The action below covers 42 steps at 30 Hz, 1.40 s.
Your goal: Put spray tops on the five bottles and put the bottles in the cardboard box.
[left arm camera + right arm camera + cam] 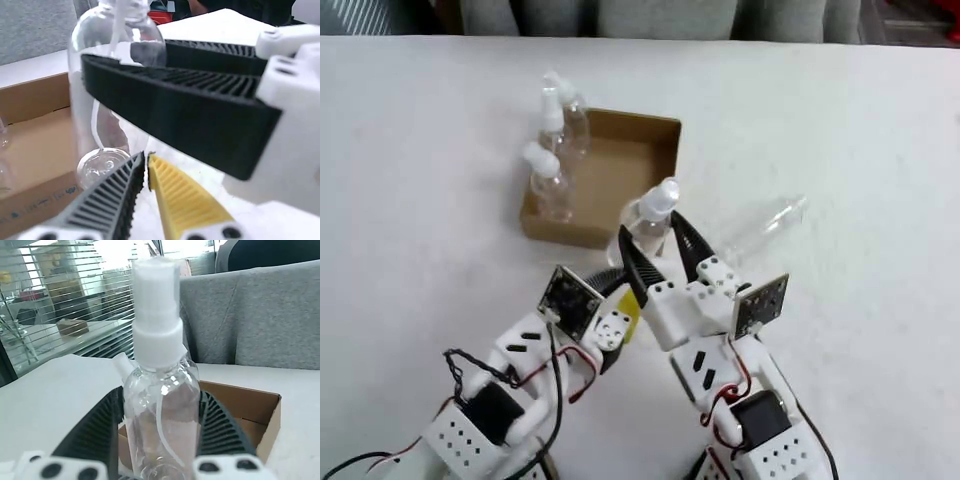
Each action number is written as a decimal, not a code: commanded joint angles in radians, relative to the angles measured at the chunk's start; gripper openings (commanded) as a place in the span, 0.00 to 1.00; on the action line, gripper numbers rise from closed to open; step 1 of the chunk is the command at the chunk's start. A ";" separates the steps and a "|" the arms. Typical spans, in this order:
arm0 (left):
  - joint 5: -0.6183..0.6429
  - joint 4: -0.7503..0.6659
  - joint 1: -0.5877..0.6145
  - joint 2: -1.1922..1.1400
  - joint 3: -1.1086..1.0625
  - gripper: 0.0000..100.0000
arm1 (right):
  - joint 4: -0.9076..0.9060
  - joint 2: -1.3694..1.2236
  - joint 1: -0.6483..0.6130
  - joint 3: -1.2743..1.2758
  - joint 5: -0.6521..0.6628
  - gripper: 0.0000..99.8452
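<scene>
Three capped bottles (563, 125) in the cardboard box (625, 160). The right tool (650, 232) pinches a fourth bottle (658, 200), the left tool (147, 167) is pressed together, and a bare bottle (765, 225) waits.

It looks like an office room used as a small robot lab. A big white table (840, 120) fills the middle. Two robot arms sit at its 6 o'clock edge, the left arm (490, 420) and the right arm (760, 430), both with bare wires and white plastic parts. A grey sofa (250, 315) stands along the 12 o'clock side of the table. At about 11 o'clock there are blinds (60, 300) on a glass wall. Behind the slats is another bright room (55, 285), like more office space.
</scene>
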State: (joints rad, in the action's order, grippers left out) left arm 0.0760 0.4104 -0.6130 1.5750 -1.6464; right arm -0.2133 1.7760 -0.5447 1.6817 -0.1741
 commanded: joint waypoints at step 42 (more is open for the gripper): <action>-0.186 0.468 0.579 0.013 -0.046 0.02 | 0.645 -0.835 0.173 -0.348 0.052 0.02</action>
State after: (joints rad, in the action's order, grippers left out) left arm -0.1020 0.9060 -0.0483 1.5750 -1.6985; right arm 0.3069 1.1101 -0.3928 1.4254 -0.1358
